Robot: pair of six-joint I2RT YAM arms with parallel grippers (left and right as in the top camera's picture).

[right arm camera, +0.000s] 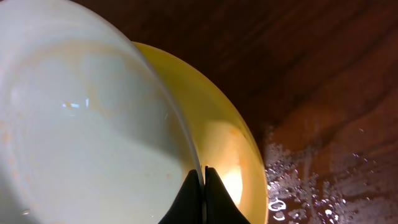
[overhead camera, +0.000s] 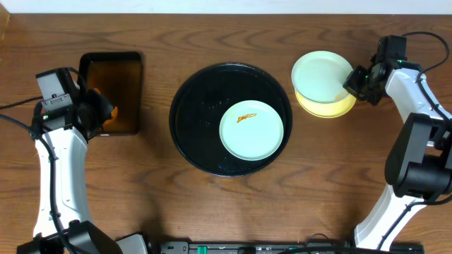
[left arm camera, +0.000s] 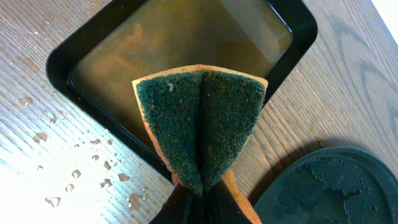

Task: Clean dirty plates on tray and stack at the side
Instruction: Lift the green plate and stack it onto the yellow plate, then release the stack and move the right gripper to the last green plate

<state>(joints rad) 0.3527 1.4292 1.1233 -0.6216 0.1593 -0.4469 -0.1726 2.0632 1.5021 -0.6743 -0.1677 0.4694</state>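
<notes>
A mint-blue plate (overhead camera: 251, 130) with an orange-red smear lies on the round black tray (overhead camera: 191, 106) at mid table. My right gripper (overhead camera: 351, 82) is shut on the rim of a second mint-blue plate (overhead camera: 321, 75), holding it tilted over the pale yellow plate (overhead camera: 326, 107) to the tray's right. In the right wrist view the fingers (right arm camera: 203, 180) pinch the mint plate's rim (right arm camera: 87, 124) above the yellow plate (right arm camera: 230, 143). My left gripper (overhead camera: 99, 113) is shut on a folded green-and-orange sponge (left arm camera: 202, 124) at the left.
A rectangular black tray (overhead camera: 111, 88) with brownish liquid sits at the far left; it lies under the sponge in the left wrist view (left arm camera: 81, 56). Water drops dot the wood beside it (left arm camera: 93, 168) and near the yellow plate (right arm camera: 298, 180).
</notes>
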